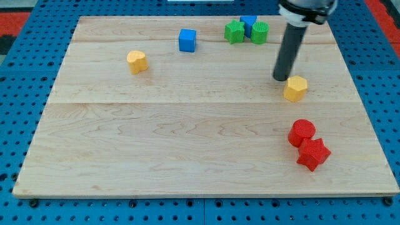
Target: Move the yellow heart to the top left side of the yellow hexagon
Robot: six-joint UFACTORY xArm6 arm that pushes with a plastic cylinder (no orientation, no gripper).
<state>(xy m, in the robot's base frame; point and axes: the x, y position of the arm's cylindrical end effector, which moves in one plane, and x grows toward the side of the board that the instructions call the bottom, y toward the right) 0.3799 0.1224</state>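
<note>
Yellow heart (pixel 137 61), yellow hexagon (pixel 295 88), two blue, two green, two red blocks

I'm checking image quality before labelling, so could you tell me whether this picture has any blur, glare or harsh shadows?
Camera view: evenly lit and sharp, no glare on the wooden board; only soft, short shadows under the yellow hexagon and my tip; the arm's upper end is cropped at the view's top.

My tip (pixel 280 78) sits just up and to the left of the yellow hexagon (pixel 295 88), very close; the yellow heart (pixel 137 61) is far to its left; a blue cube (pixel 187 40) and a green and blue bunch (pixel 247 30) sit above; two red blocks (pixel 309 144) lie below it.
</note>
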